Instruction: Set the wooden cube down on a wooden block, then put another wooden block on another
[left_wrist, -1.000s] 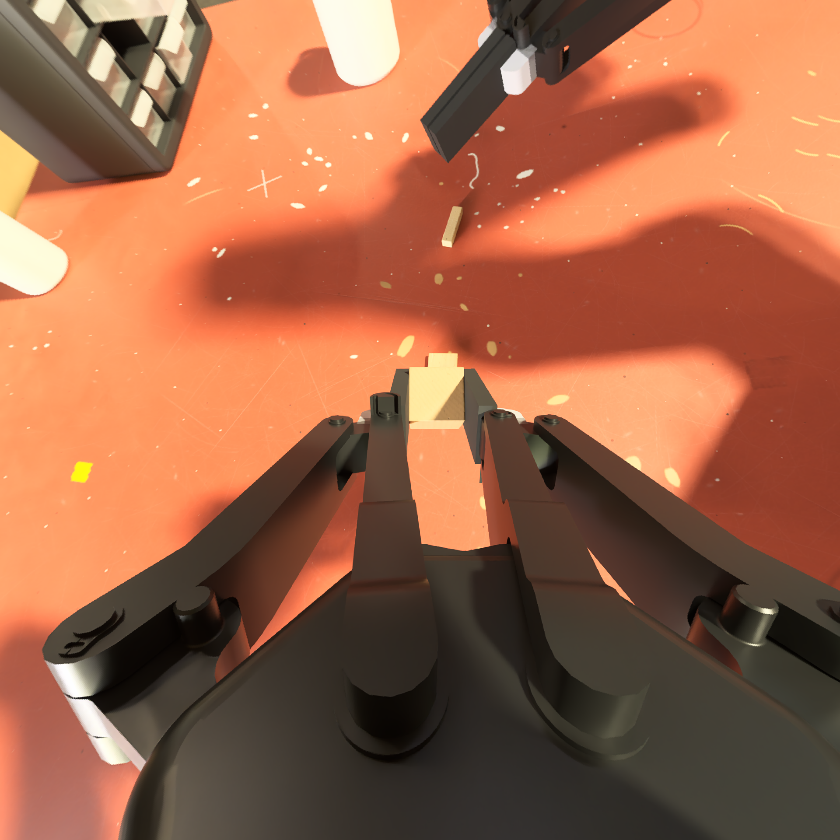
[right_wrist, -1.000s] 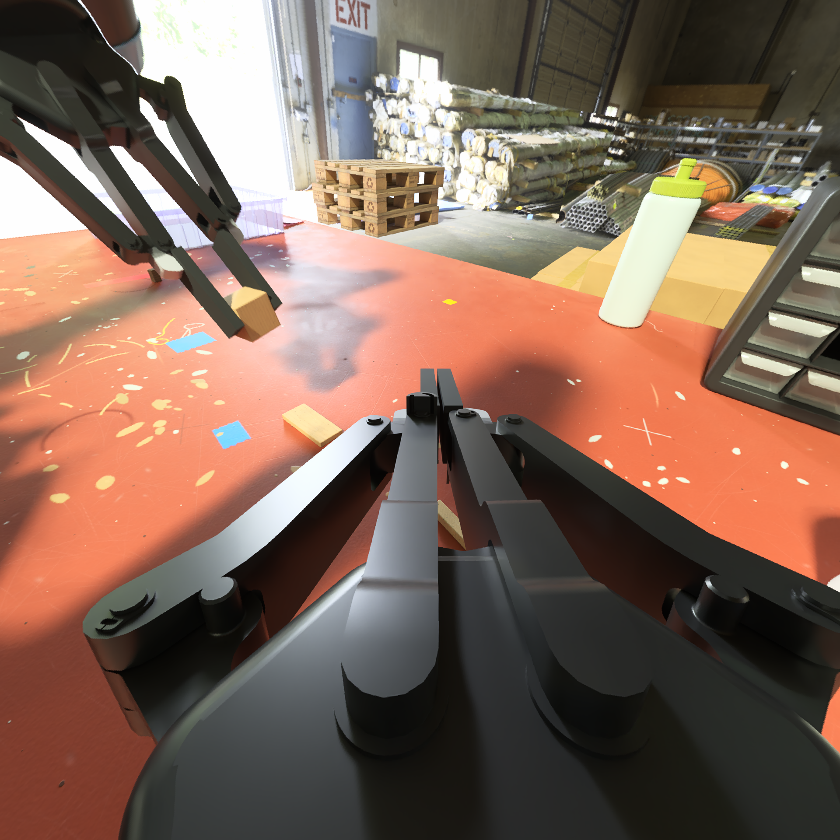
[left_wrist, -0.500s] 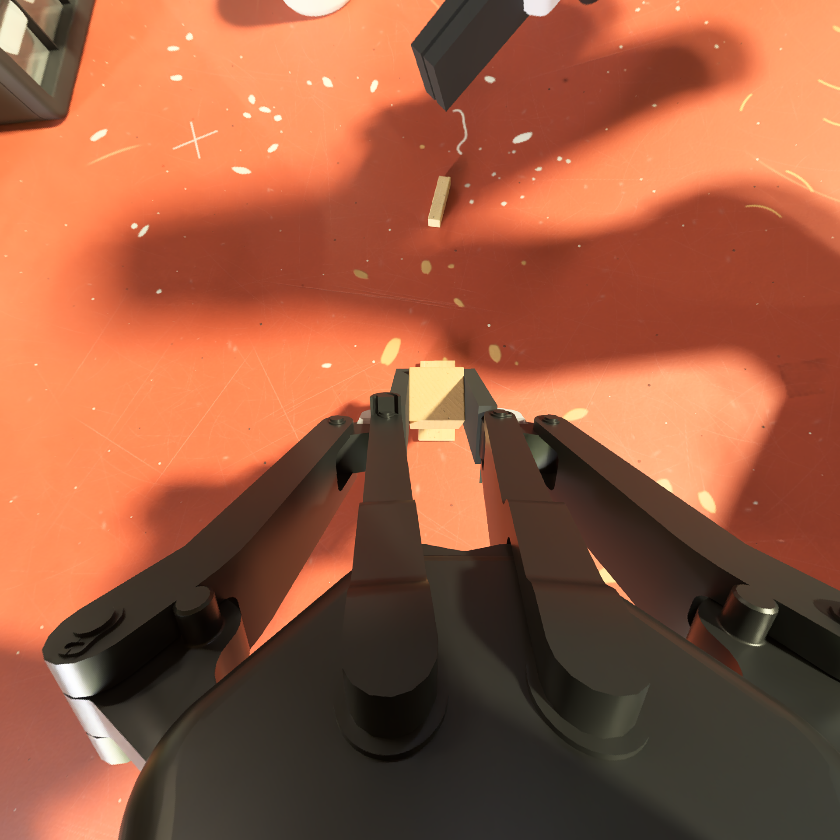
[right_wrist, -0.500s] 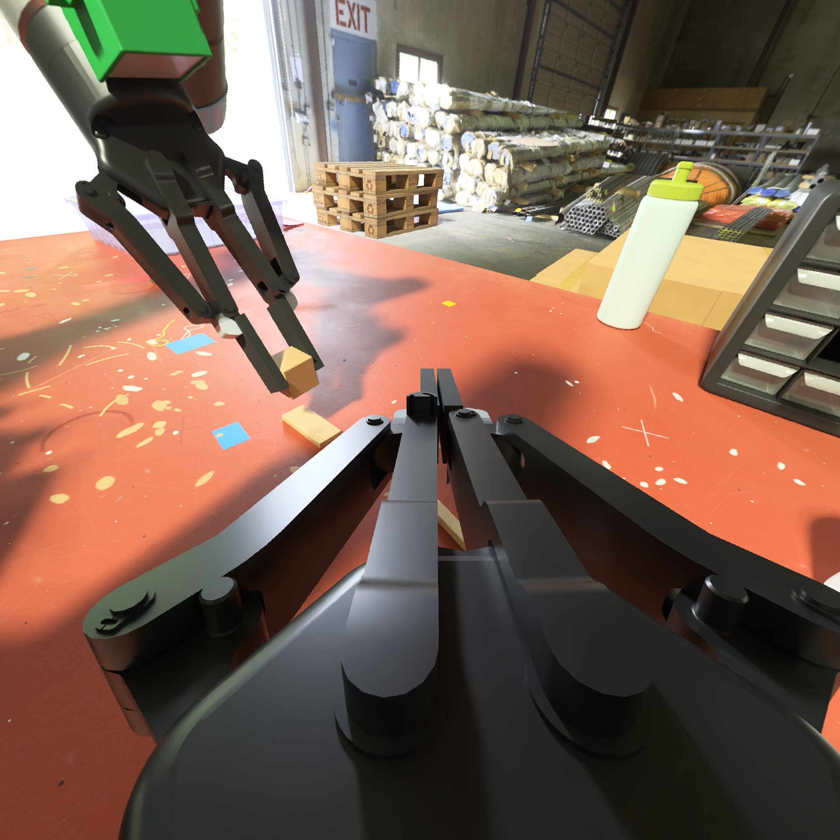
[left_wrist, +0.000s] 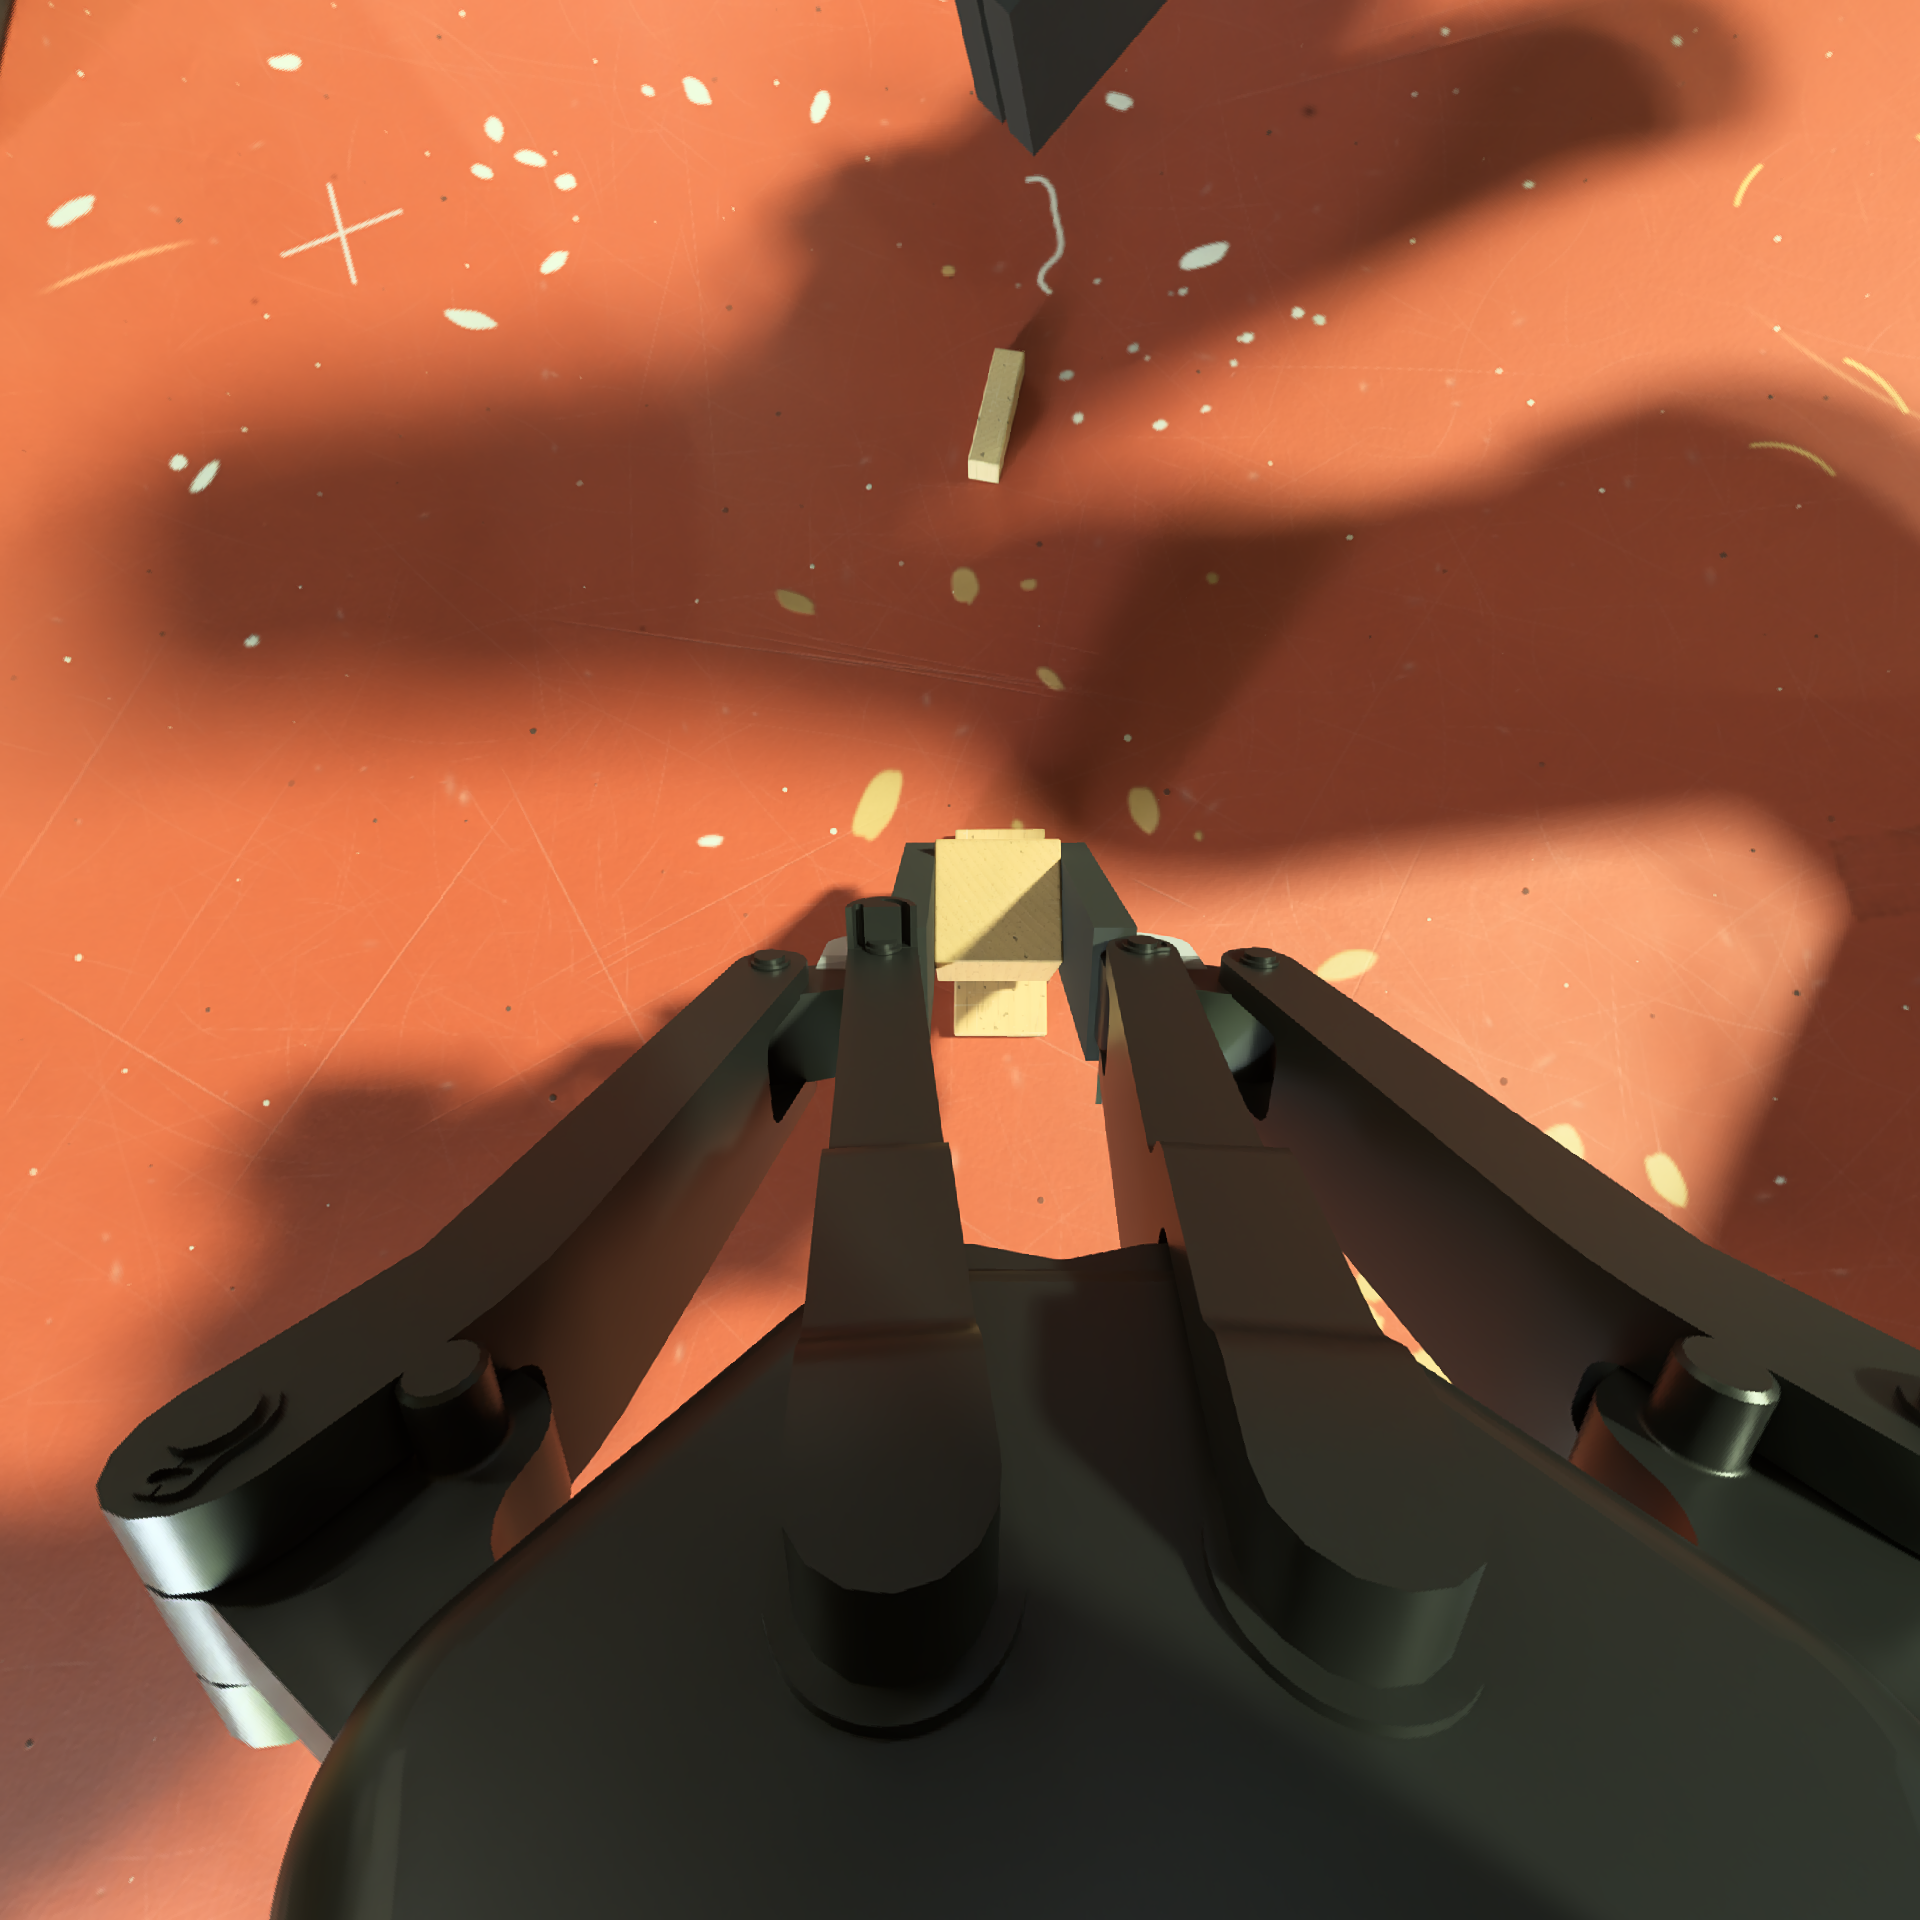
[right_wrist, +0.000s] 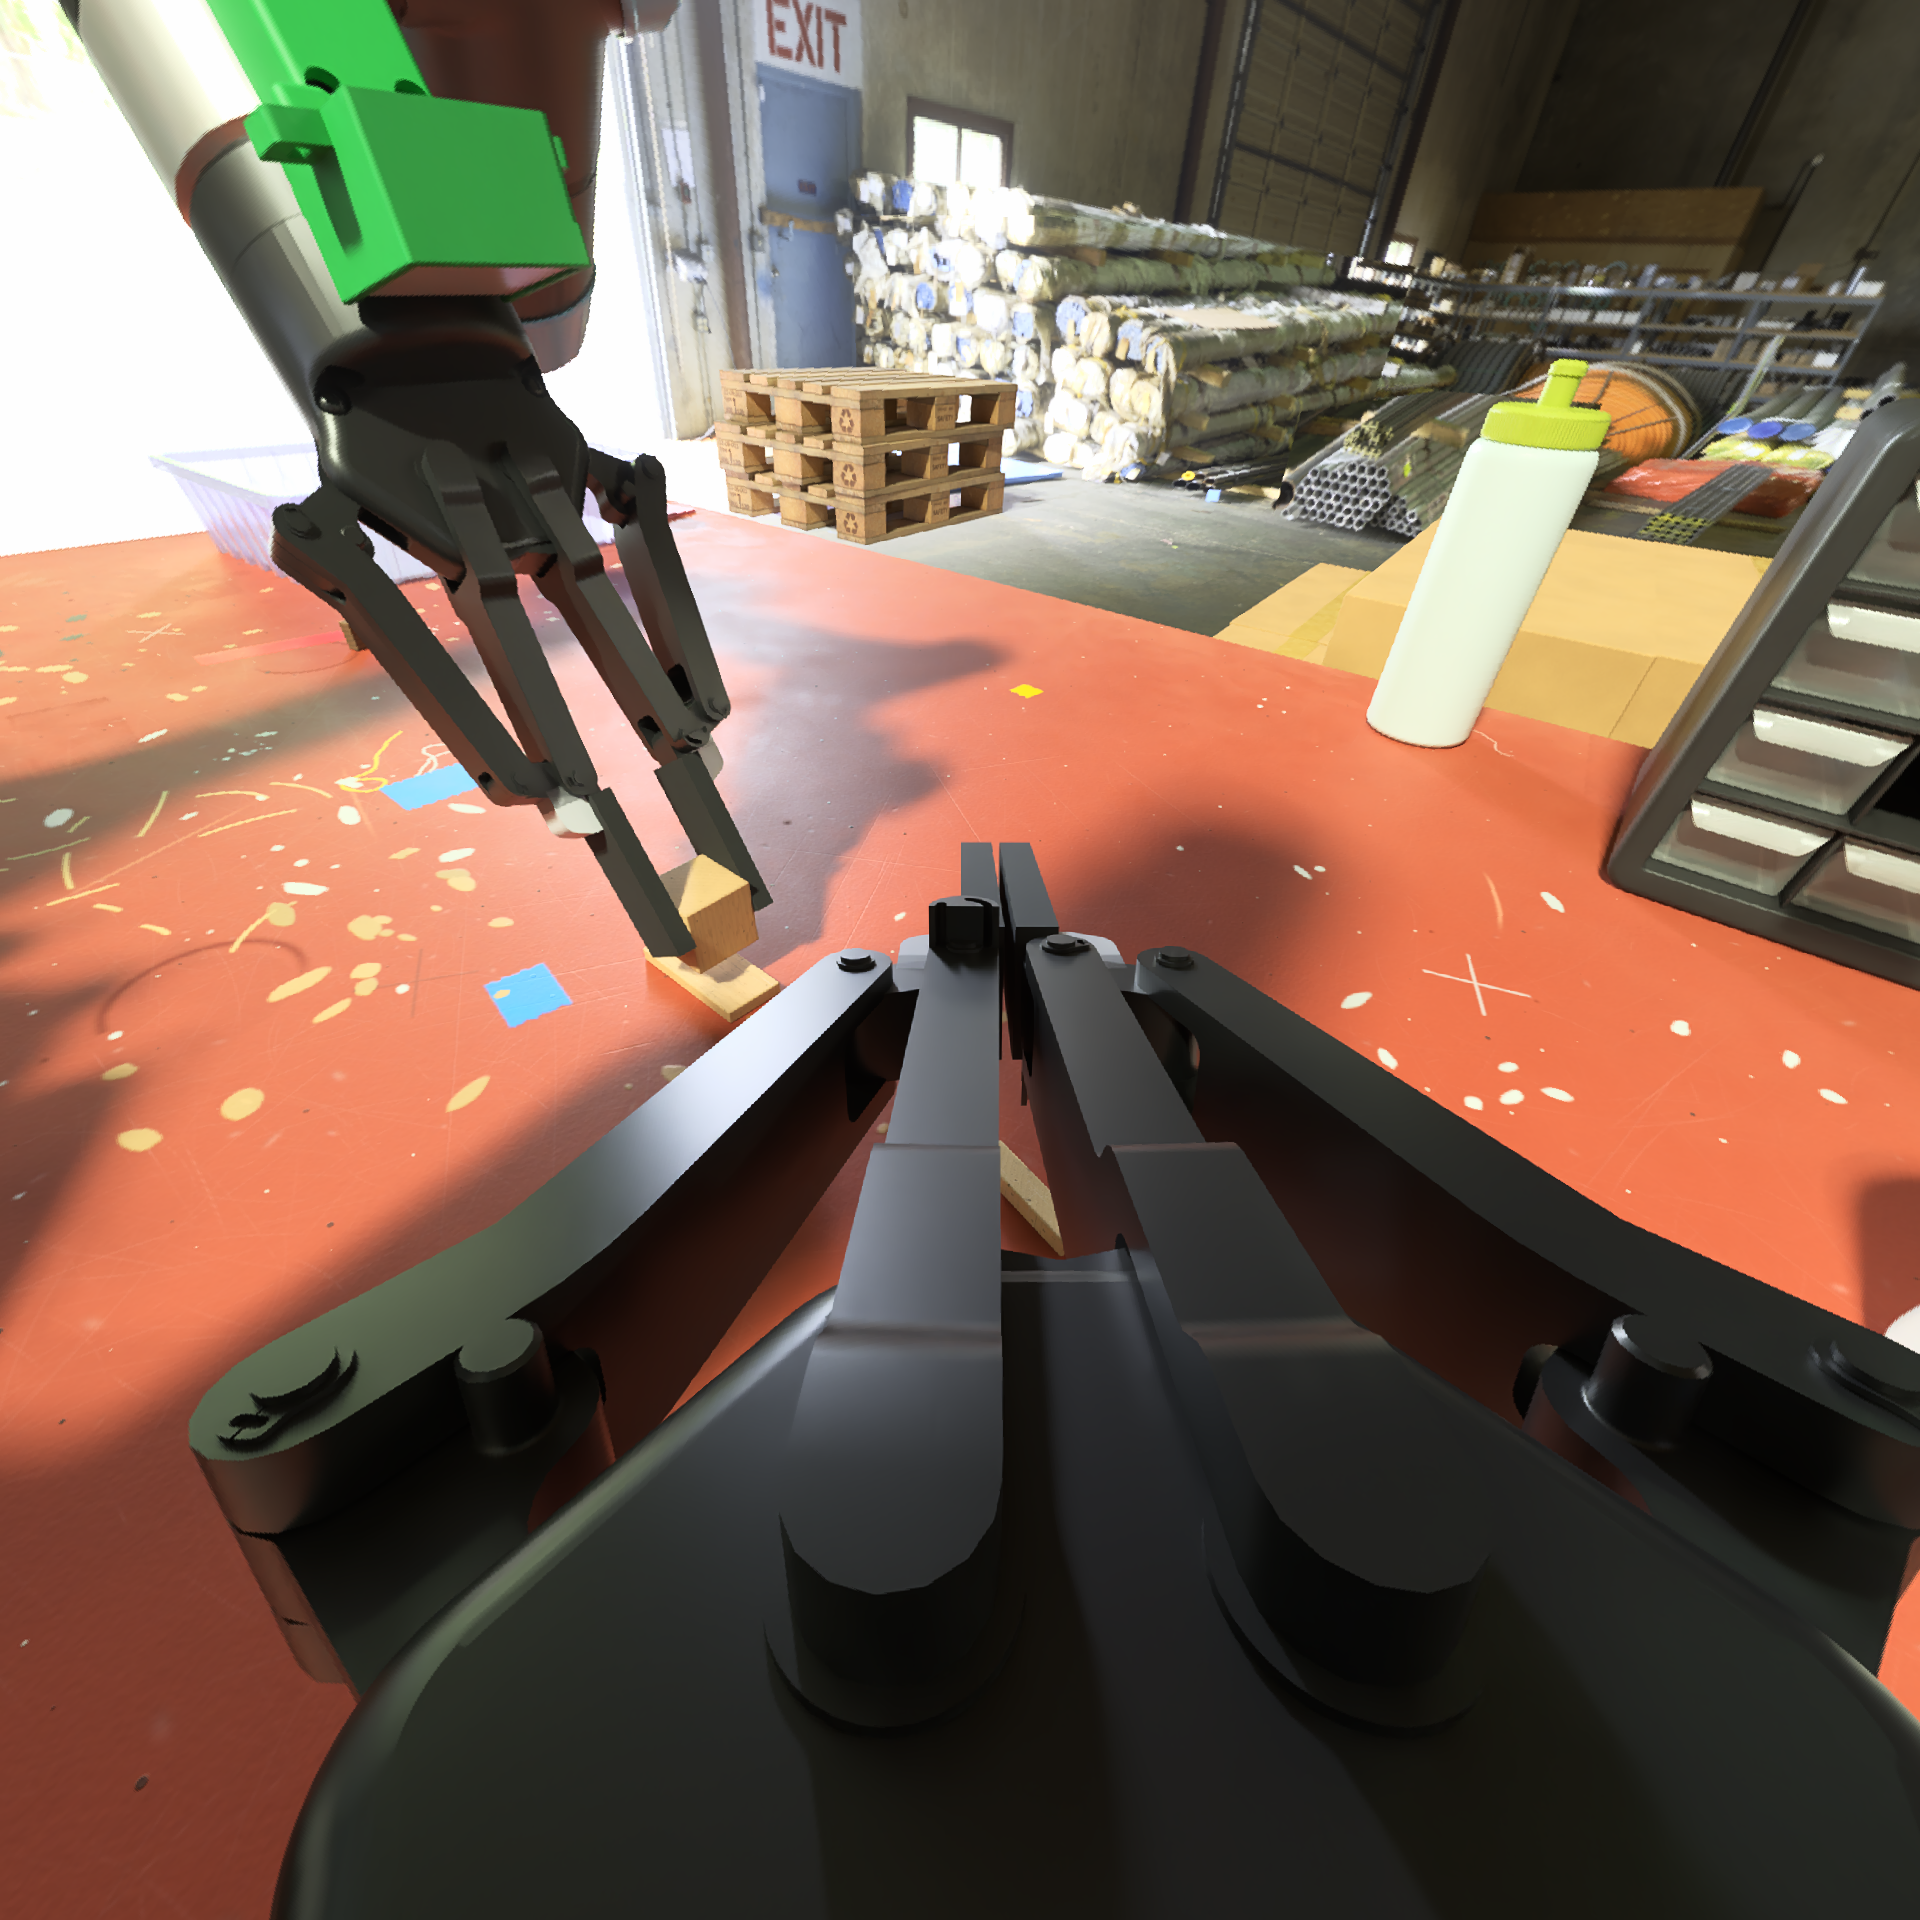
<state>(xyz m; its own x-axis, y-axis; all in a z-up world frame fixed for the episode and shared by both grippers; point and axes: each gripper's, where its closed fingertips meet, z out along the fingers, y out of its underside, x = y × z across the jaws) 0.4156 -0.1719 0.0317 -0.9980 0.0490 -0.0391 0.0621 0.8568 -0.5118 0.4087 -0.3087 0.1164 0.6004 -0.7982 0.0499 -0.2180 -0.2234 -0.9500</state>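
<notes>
Cube (left_wrist: 995, 902) is clamped in left gripper (left_wrist: 1000, 914) fingers, directly over flat block (right_wrist: 713, 982); right gripper (right_wrist: 995, 883) fingers are pressed together

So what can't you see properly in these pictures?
- Left wrist view: most of the flat wooden block under the wooden cube; the cube and left gripper cover it, so whether they touch is unclear.
- Right wrist view: a second wooden block shows only as a sliver between the right gripper fingers.
- Right wrist view: the drawer cabinet is cut off by the right edge.
</notes>
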